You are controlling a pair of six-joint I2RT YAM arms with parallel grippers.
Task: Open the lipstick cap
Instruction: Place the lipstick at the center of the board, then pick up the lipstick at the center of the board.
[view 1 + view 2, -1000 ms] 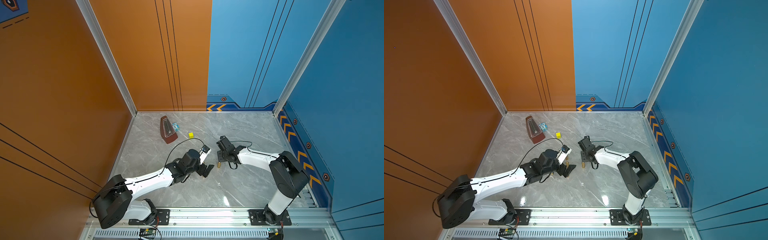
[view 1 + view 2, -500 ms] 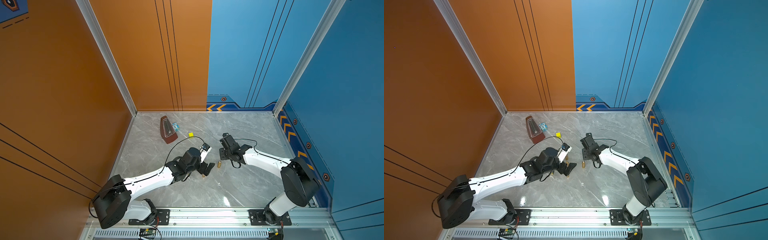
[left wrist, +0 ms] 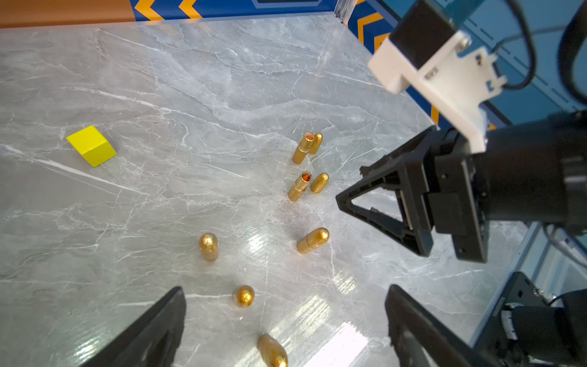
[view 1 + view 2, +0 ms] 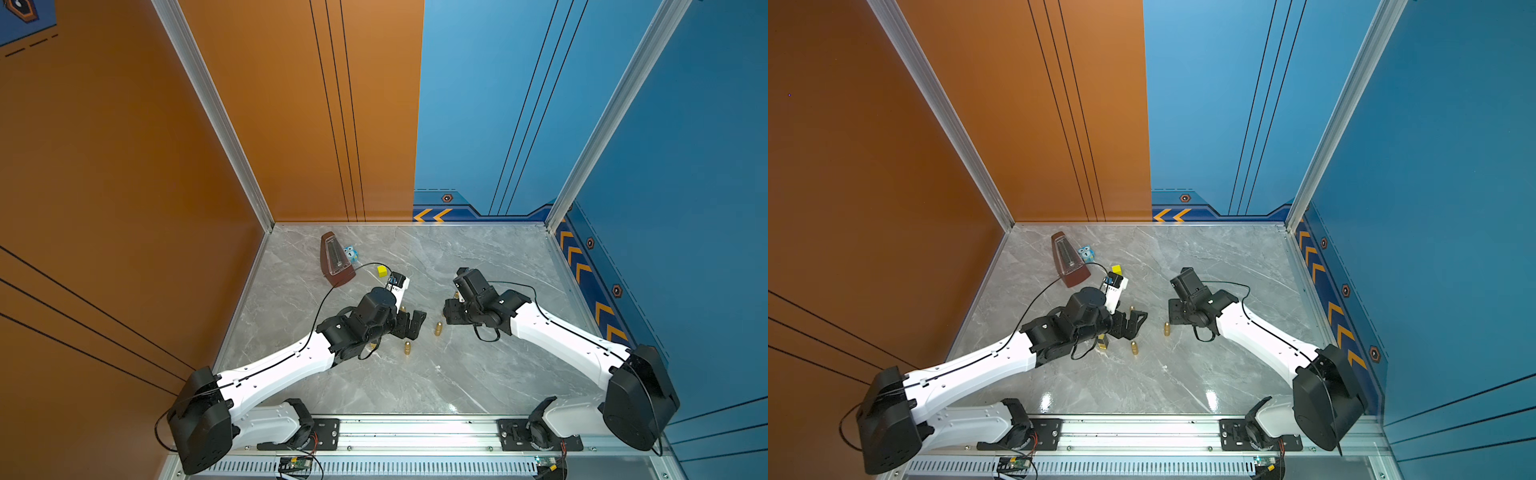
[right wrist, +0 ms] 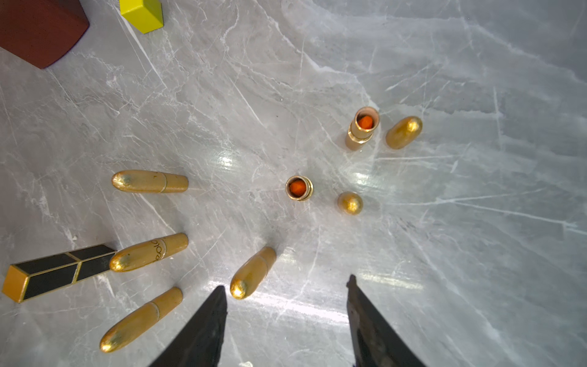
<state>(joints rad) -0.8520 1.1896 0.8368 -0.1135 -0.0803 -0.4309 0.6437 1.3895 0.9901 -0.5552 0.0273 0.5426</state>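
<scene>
Operator: Fingers?
Observer: The right fingers (image 5: 209,324) stand apart, nothing between; the left fingers (image 3: 152,330) gape wide, empty too, probably ready for a capped tube.
Operator: Lipsticks?
Observer: Middle of the tabletop (image 5: 460,270). One open lipstick (image 5: 298,188) stands with its cap (image 5: 350,202) just beside, presumably kept paired. A capped lipstick (image 5: 252,271) stands nearest the right fingers, likely next.

Items recorded:
- closed gold bullet-shaped lipsticks (image 5: 149,181): four
- uncapped gold lipstick bases (image 5: 362,127) showing orange sticks: two
- loose gold bullet-shaped caps (image 5: 403,132): two
- black-and-gold square lipstick tube (image 5: 57,273): one
- yellow cube (image 3: 91,145): one
- reddish-brown metronome (image 4: 336,262): one
- small blue figurine (image 4: 350,252): one
</scene>
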